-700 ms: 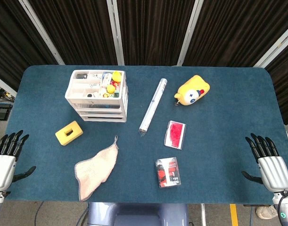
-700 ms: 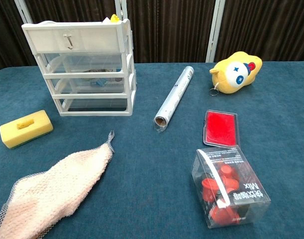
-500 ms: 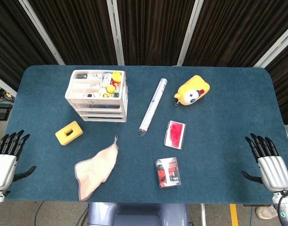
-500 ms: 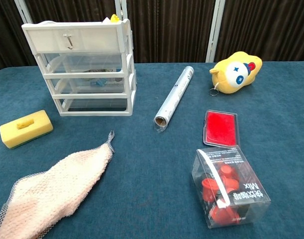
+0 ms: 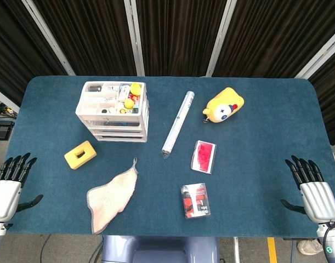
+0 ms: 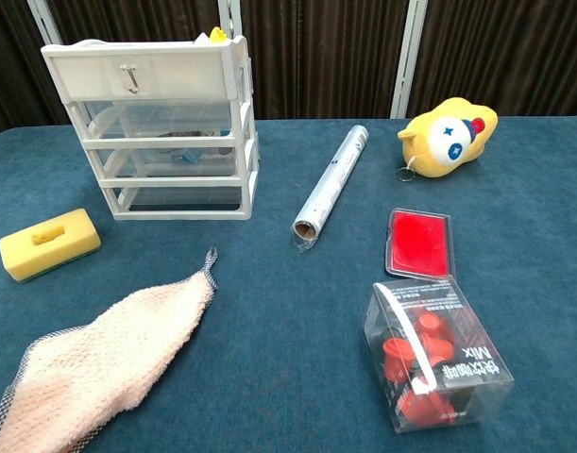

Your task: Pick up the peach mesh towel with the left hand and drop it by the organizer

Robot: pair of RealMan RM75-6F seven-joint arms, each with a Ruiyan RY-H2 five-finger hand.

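Head view: peach mesh towel (image 5: 112, 192) flat on table (image 5: 255, 126) near front edge, below organizer (image 5: 113, 111). Left hand (image 5: 7, 186) well apart at towel's left, fingers spread, holding nothing.

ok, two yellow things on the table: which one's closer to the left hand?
The yellow sponge, the flat block below the organizer near the left hand. The yellow plush toy sits far across.

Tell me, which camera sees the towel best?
The head view: the whole towel shows from above, lying flat near the table's front edge. The chest view shows it closer, with clearer mesh, but cuts off its near corner at the picture's edge.
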